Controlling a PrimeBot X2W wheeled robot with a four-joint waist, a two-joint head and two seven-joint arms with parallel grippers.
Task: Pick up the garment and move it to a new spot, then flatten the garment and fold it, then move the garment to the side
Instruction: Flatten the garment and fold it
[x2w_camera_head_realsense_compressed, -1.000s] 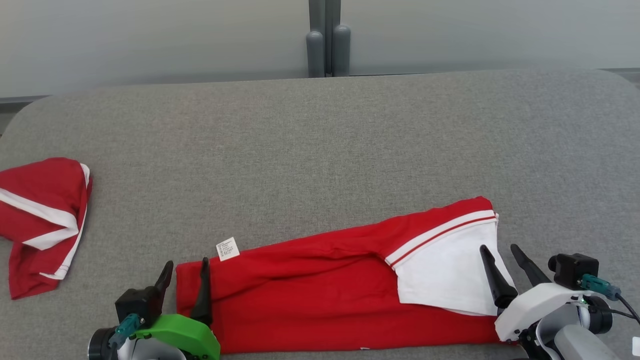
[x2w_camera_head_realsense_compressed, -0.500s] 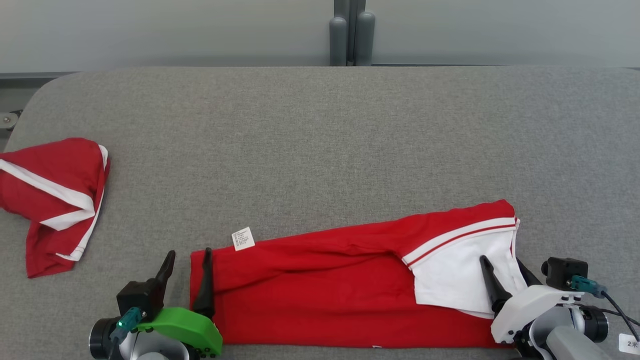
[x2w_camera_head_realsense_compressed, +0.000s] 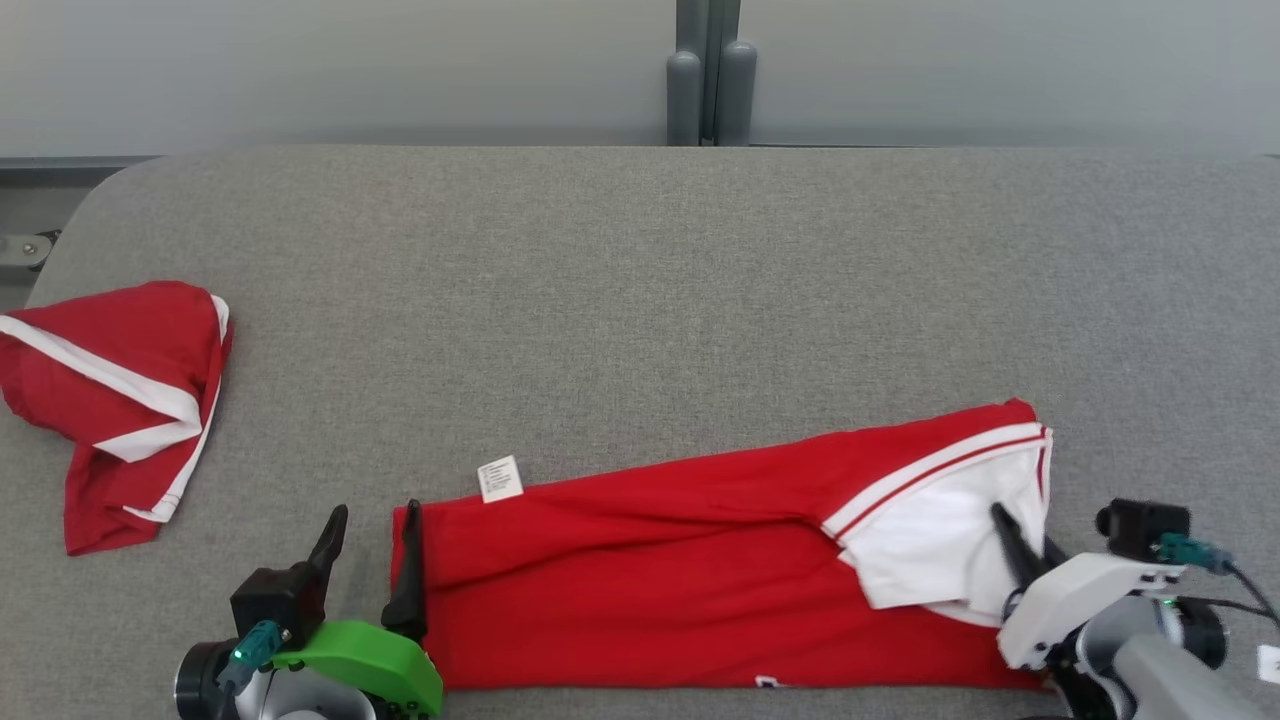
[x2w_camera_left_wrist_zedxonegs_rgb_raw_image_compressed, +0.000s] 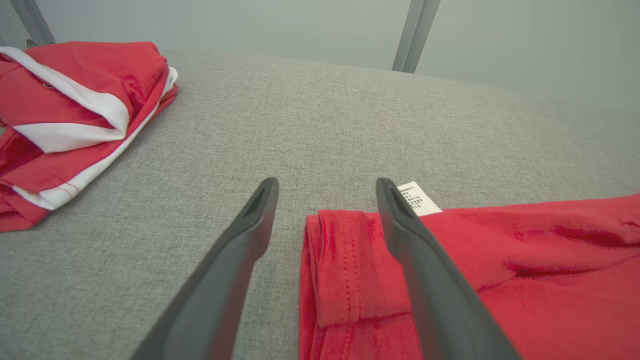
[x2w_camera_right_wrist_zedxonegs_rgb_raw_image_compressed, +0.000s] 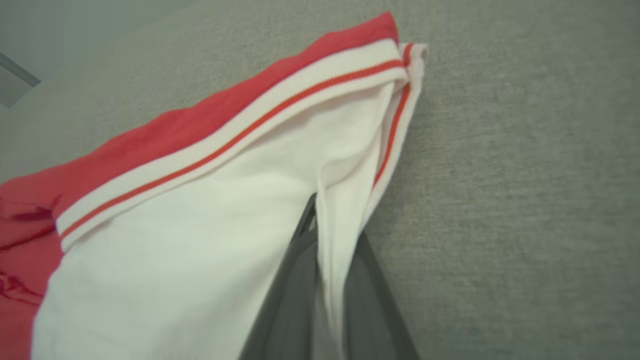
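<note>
The garment (x2w_camera_head_realsense_compressed: 650, 560) is red, folded into a long strip along the near edge, with a white, stripe-trimmed end (x2w_camera_head_realsense_compressed: 930, 540) on the right and a small white tag (x2w_camera_head_realsense_compressed: 500, 478) near the left end. My left gripper (x2w_camera_head_realsense_compressed: 376, 510) stands open astride the garment's left edge (x2w_camera_left_wrist_zedxonegs_rgb_raw_image_compressed: 330, 260), one finger (x2w_camera_left_wrist_zedxonegs_rgb_raw_image_compressed: 415, 250) over the red cloth and the other on the bare surface. My right gripper (x2w_camera_head_realsense_compressed: 1015, 530) is shut on a ridge of the white cloth (x2w_camera_right_wrist_zedxonegs_rgb_raw_image_compressed: 330, 235), which bunches up between its fingers (x2w_camera_right_wrist_zedxonegs_rgb_raw_image_compressed: 295, 285).
A second red and white garment (x2w_camera_head_realsense_compressed: 120, 400) lies crumpled at the far left of the grey fabric-covered table (x2w_camera_head_realsense_compressed: 640, 280). Grey posts (x2w_camera_head_realsense_compressed: 710, 80) stand behind the table's far edge.
My right gripper has closed on the white end of the garment, pinching up a fold. The head camera has shifted a little. The left gripper has stayed open at the left edge.
</note>
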